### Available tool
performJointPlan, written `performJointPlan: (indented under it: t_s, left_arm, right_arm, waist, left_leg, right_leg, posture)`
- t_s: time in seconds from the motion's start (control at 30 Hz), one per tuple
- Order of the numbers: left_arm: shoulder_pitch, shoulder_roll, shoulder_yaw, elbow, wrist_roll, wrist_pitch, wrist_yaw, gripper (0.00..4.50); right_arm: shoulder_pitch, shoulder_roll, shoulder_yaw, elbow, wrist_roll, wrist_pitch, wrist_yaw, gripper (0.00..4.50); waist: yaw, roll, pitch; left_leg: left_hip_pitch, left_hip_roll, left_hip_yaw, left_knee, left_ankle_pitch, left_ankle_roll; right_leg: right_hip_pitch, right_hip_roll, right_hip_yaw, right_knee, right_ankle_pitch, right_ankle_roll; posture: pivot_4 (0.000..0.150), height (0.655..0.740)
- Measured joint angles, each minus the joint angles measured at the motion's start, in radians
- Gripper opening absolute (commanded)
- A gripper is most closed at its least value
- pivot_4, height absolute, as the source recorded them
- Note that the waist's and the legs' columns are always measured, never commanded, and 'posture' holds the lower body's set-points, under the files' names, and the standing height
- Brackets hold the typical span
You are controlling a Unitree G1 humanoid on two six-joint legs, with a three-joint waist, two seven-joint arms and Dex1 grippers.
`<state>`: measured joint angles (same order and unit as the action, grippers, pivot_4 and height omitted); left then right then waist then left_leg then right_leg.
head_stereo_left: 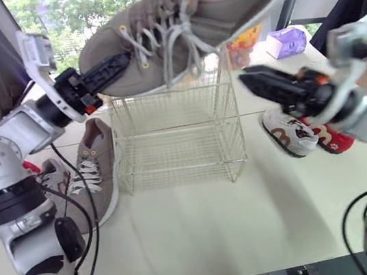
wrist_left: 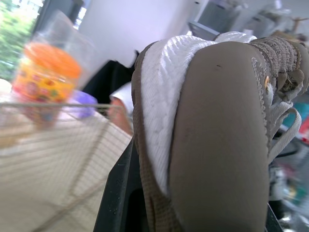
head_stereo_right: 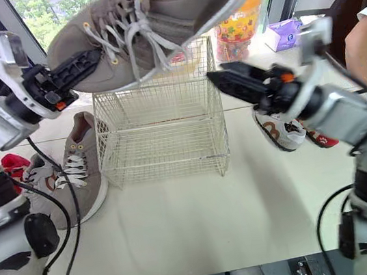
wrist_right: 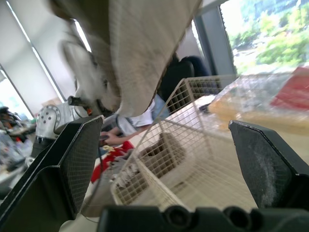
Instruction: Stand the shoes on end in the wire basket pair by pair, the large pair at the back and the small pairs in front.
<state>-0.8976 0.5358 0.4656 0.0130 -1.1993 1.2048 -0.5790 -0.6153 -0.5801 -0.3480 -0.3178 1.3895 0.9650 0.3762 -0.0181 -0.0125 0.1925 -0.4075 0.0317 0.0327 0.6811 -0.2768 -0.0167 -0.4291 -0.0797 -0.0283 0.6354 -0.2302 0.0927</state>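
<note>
With our left tool (head_stereo_left: 124, 63) pinching the large shoe (head_stereo_left: 219, 7) by its toe and our right tool (head_stereo_left: 247, 78) open, we fear it slips above the wire basket (head_stereo_left: 178, 145).

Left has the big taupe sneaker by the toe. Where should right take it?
The heel collar, from the robot's right: the taupe sneaker hangs above the wire basket, left gripper clamping its toe, heel end free toward the open right gripper.
</note>
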Motion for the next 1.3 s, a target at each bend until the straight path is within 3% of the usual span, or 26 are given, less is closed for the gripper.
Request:
performJointPlan:
  t_s: [0.23, 0.6, 0.7, 0.83, 0.9, 1.17, 1.3]
  left_arm:
    - [0.034, -0.026, 0.014, -0.027, -0.097, 0.005, 0.129, 0.62]
    - [0.076, -0.025, 0.018, -0.065, -0.188, -0.036, 0.196, 0.62]
    - [0.081, -0.024, 0.017, -0.078, -0.205, -0.055, 0.209, 0.62]
    - [0.105, -0.017, 0.014, -0.097, -0.221, -0.067, 0.213, 0.62]
    - [0.111, 0.004, 0.007, -0.113, -0.221, -0.077, 0.210, 0.62]
    - [0.139, 0.108, -0.059, -0.167, -0.183, -0.095, 0.160, 4.47]
    - [0.163, 0.179, -0.092, -0.183, -0.145, -0.097, 0.082, 4.47]
  right_arm:
    - [-0.215, 0.155, 0.097, 0.075, -0.087, -0.138, -0.012, 4.50]
    - [-0.266, 0.181, 0.048, 0.120, 0.041, -0.149, -0.061, 4.50]
    - [-0.279, 0.204, 0.046, 0.127, 0.056, -0.166, -0.088, 3.69]
    - [-0.283, 0.220, 0.054, 0.128, 0.044, -0.174, -0.122, 2.21]
    - [-0.288, 0.236, 0.058, 0.128, 0.043, -0.177, -0.135, 1.86]
    - [-0.441, 0.199, 0.078, 0.259, 0.015, -0.146, -0.135, 1.80]
    - [-0.632, 0.035, 0.112, 0.445, -0.076, -0.103, 0.072, 1.80]
  waist:
    - [0.009, 0.000, 0.000]
    - [0.006, -0.001, 0.000]
    - [0.005, -0.001, 0.000]
    - [0.006, -0.001, 0.000]
    - [0.006, -0.001, 0.000]
    - [0.006, 0.000, 0.000]
    - [0.008, 0.000, 0.000]
  left_leg:
    - [-0.002, -0.001, 0.000, 0.000, 0.000, 0.000]
    - [-0.002, -0.001, -0.001, 0.000, 0.000, 0.000]
    - [-0.002, -0.001, 0.000, 0.000, 0.000, 0.000]
    - [-0.002, -0.001, 0.000, 0.000, 0.000, 0.000]
    - [-0.002, -0.001, 0.000, 0.000, 0.000, 0.000]
    - [-0.002, -0.001, 0.000, -0.001, 0.000, 0.000]
    - [-0.003, -0.002, 0.001, -0.002, 0.000, 0.000]
  right_leg:
    - [0.000, 0.000, -0.001, 0.000, 0.000, 0.000]
    - [0.001, 0.001, -0.001, -0.001, 0.000, 0.000]
    - [0.001, 0.001, -0.001, -0.001, 0.000, 0.000]
    - [0.001, 0.001, -0.001, -0.001, 0.000, 0.000]
    - [0.001, 0.001, -0.001, -0.001, 0.000, 0.000]
    - [0.000, 0.001, -0.001, -0.002, 0.000, 0.000]
    - [0.000, 0.001, -0.001, -0.005, 0.000, 0.000]
  posture:
    - [0.150, 0.7400]
    - [0.150, 0.7400]
    - [0.150, 0.7400]
    - [0.150, 0.7400]
    - [0.150, 0.7400]
    - [0.150, 0.7400]
    - [0.150, 0.7400]
